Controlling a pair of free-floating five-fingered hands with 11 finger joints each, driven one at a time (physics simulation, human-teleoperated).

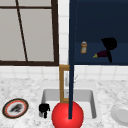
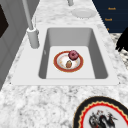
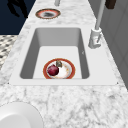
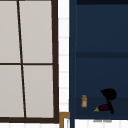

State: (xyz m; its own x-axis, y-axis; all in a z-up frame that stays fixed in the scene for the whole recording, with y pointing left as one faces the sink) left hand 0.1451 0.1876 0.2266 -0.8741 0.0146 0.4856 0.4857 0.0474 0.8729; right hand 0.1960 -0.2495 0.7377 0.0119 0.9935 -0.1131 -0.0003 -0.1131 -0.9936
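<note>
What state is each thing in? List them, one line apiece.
Cabinet: door open.
Jar: upright on the cabinet shelf.
Eggplant: lying on the shelf.
Right hand: just above the eggplant.
Left hand: open, holding nothing, beside the sink.
Red-rimmed plate: flat in the sink, carrying two foods.
Patterned plate: flat on the counter.

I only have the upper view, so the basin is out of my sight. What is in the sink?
Observer: A red-rimmed plate lies on the floor of the sink, with a dark red fruit and a small brown item on it.
Operator: Where is the left hand?
Observer: The left hand is at the sink's front left corner.
Operator: What is on the counter?
Observer: A patterned plate lies at the left and a white plate at the right.
</note>
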